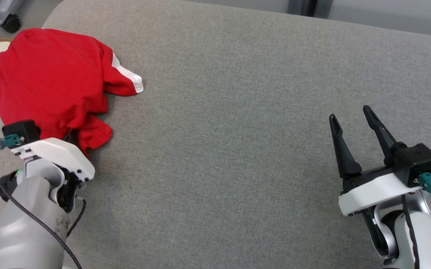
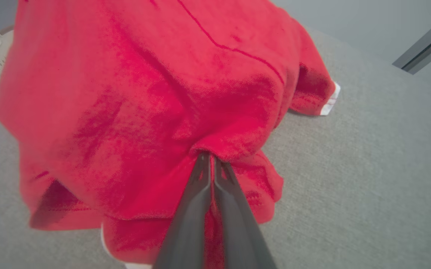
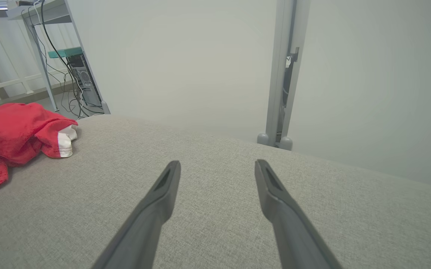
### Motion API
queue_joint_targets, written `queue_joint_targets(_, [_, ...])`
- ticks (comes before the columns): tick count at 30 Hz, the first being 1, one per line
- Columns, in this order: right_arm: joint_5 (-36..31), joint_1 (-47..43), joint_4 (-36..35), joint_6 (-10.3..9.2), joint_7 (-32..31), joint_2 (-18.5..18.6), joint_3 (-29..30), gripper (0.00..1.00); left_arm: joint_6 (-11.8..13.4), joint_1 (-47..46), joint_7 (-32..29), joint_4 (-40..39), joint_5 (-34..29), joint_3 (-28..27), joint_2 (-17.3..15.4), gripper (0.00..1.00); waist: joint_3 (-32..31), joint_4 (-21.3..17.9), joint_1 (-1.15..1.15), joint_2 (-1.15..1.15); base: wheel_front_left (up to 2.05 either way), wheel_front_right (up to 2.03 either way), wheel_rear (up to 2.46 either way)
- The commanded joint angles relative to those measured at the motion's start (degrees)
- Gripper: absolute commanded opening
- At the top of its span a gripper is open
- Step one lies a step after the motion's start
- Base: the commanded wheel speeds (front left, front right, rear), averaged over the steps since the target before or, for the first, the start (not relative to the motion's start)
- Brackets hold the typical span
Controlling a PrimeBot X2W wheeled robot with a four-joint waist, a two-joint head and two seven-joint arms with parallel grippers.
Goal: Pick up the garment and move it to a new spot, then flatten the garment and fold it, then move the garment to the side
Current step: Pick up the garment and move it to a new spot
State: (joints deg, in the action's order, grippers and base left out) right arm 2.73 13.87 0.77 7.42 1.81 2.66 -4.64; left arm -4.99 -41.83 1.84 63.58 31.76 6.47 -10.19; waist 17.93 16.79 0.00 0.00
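The garment (image 1: pixel 51 78) was bunched at the far left corner of the grey upholstered surface (image 1: pixel 237 149), its length laid roughly along the left edge. The left gripper (image 2: pixel 211 161) was closed on a fold of its near side, with the cloth straight ahead. The right gripper (image 1: pixel 350 112) was seen wide open and empty near the right edge, well apart from the garment. Pale walls were seen behind.

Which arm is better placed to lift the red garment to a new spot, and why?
Left. The left gripper is shut on a fold of the garment. The right gripper stands open over the grey cushion, well away from the cloth.
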Motion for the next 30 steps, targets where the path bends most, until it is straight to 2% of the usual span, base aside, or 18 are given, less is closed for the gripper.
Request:
queue_joint_targets(1, [0.4,-0.5,-0.1,0.13,0.7,0.4,0.2,1.0,-0.4,-1.7,2.3,-0.4,0.0,-0.5,-0.9,0.0,-1.1,0.3,0.0,0.0,0.0,0.0,0.0])
queue_joint_targets(6, [1.9,-1.5,0.6,0.13,1.9,0.4,0.7,1.0,-0.7,-3.2,9.0,-3.3,-0.9,-0.1,-1.6,0.0,-3.9,0.4,0.0,0.0,0.0,0.0,0.0])
queue_joint_targets(12, [3.3,-2.5,1.2,0.13,3.0,0.4,1.2,1.0,-0.2,-2.3,12.0,-10.1,-2.0,0.1,-2.3,0.0,-6.8,-0.1,0.0,0.0,0.0,0.0,0.0])
queue_joint_targets(16, [4.1,-2.9,1.5,0.13,3.6,0.5,1.6,1.0,0.8,0.2,12.8,-19.9,-3.2,0.4,-2.0,0.0,-8.5,-1.1,0.0,0.0,0.0,0.0,0.0])
queue_joint_targets(21, [5.3,-3.8,1.7,0.13,4.4,0.4,1.7,1.0,3.2,6.5,12.6,-35.7,-4.5,1.1,-1.3,0.0,-9.9,-3.5,0.0,0.0,0.0,0.0,0.0])
queue_joint_targets(26, [5.9,-3.8,1.7,0.13,4.9,0.4,1.6,1.0,5.6,13.7,9.0,-51.5,-4.4,2.9,-0.3,0.0,-10.0,-7.0,0.0,0.0,0.0,0.0,0.0])
queue_joint_targets(30, [6.3,-3.6,1.4,0.13,5.1,0.4,1.5,1.0,6.8,18.0,6.3,-60.4,-4.4,4.7,0.8,0.0,-9.2,-10.6,0.0,0.0,0.0,0.0,0.0])
